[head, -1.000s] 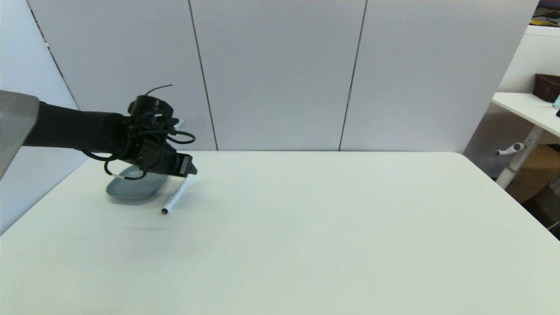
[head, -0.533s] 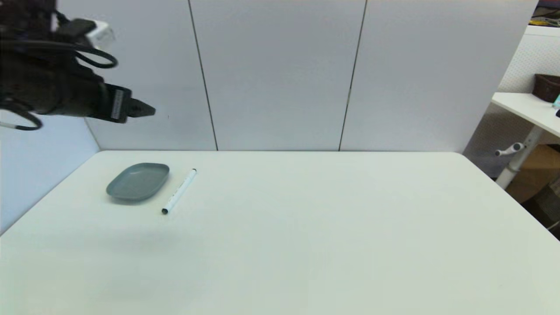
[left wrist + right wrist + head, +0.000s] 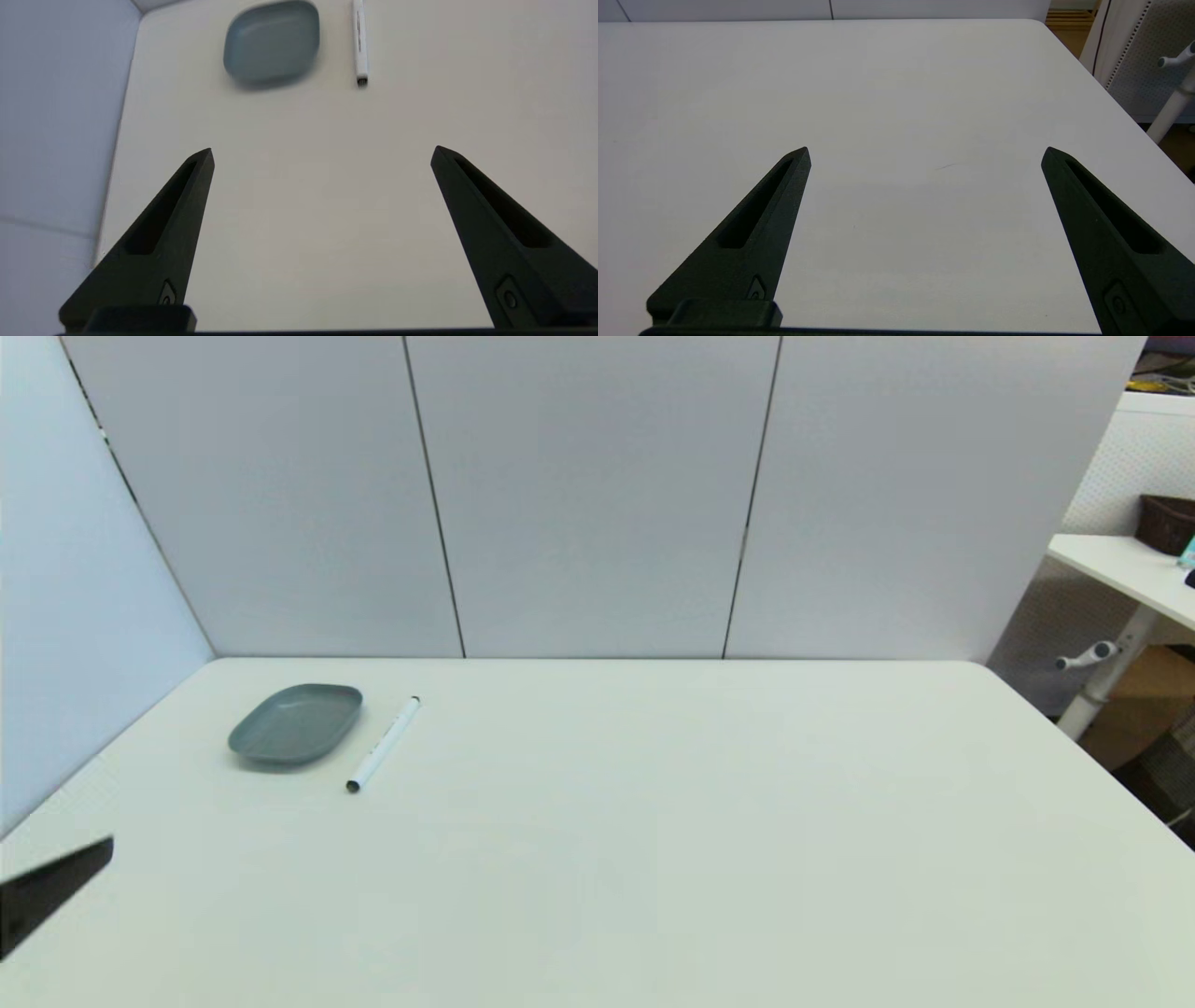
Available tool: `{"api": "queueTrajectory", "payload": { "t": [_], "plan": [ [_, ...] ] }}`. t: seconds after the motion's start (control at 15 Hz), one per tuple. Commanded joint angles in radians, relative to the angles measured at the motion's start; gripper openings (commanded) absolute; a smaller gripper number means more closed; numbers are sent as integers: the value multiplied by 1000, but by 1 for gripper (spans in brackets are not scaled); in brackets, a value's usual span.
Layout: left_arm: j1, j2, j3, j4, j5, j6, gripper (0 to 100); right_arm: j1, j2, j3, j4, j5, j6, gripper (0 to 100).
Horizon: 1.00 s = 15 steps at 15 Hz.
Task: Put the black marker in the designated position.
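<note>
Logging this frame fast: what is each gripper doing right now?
Left gripper: open, empty, back from the marker and dish.
Right gripper: open, empty, over bare table.

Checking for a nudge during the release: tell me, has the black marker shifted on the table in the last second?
No. The black marker lies beside the grey dish, apart from it, at the same angle and spot as before.
</note>
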<state>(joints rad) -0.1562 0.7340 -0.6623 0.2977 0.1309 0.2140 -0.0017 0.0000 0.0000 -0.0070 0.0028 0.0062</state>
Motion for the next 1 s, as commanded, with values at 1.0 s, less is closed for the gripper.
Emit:
{"api": "queueTrajectory", "payload": {
  "t": [1.0],
  "plan": [
    [155,-734,662,-298,-146,-170,100,0,0,0,-1,0,0,100]
  ]
}}
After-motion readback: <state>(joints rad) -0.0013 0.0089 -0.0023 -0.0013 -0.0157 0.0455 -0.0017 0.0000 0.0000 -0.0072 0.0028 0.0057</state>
